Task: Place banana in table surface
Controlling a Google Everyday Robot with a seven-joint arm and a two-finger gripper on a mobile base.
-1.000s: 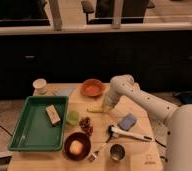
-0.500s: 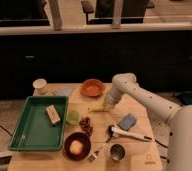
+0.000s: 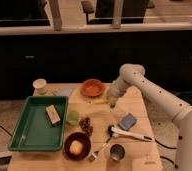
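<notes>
The banana (image 3: 99, 102) is a slim pale yellow shape well above the table surface (image 3: 139, 107), just in front of the orange bowl. My gripper (image 3: 111, 103) hangs from the white arm (image 3: 139, 82) right at the banana's right end, well above the tabletop. It still holds the banana.
An orange bowl (image 3: 93, 88) sits behind the banana and a white cup (image 3: 39, 85) at the back left. A green tray (image 3: 24, 130) holds a tan block (image 3: 52, 115). In front are a green cup (image 3: 72, 117), grapes (image 3: 85, 125), a dark bowl (image 3: 77, 146), a blue sponge (image 3: 127, 121), a brush (image 3: 129, 134) and a metal cup (image 3: 117, 151).
The arm's elbow has risen and shifted right, and the gripper has moved slightly right. The banana stays in front of the orange bowl.
</notes>
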